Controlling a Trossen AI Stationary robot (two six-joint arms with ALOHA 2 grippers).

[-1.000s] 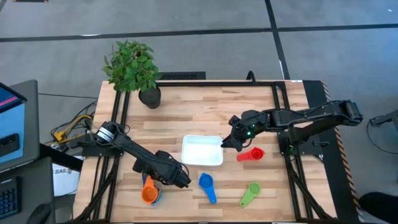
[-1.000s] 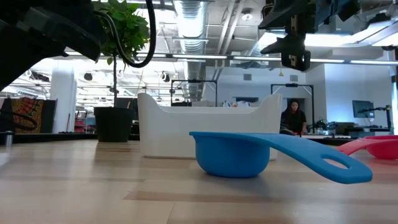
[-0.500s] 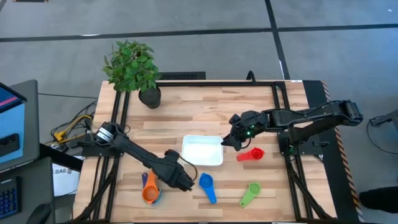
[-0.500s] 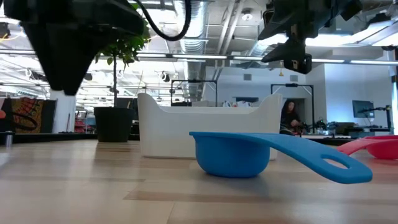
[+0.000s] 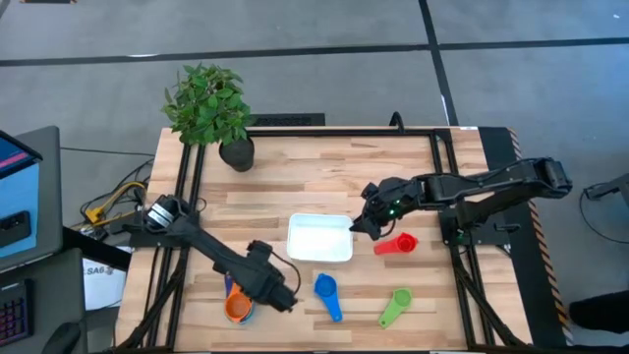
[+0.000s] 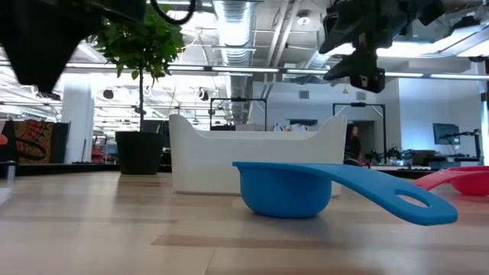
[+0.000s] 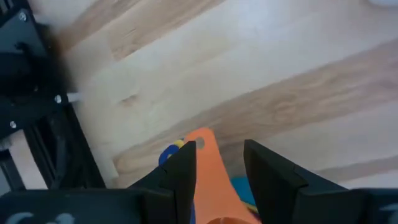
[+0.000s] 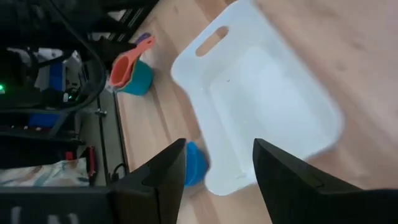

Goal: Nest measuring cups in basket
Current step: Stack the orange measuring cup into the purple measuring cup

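A nested stack of measuring cups (image 5: 236, 309), orange on top of a light blue one, sits near the table's front left. Blue and yellow handle tips show under the orange handle (image 7: 208, 165). My left gripper (image 7: 221, 169) hangs just above that handle, pointing steeply down. Its fingers stand apart on either side of the handle. The white basket (image 5: 319, 239) rests flat at the table's middle. A blue cup (image 5: 326, 293), a green cup (image 5: 395, 306) and a red cup (image 5: 397, 244) lie singly on the wood. My right gripper (image 5: 360, 226) hovers open over the basket's right end.
A potted plant (image 5: 236, 152) stands at the far left corner. A black frame (image 5: 442, 147) runs along the table's left, right and far sides. Bare wood lies between the basket and the far edge.
My left gripper has risen a little and tipped beside the stack, drifting slightly to the right. The stack has stayed where it was.
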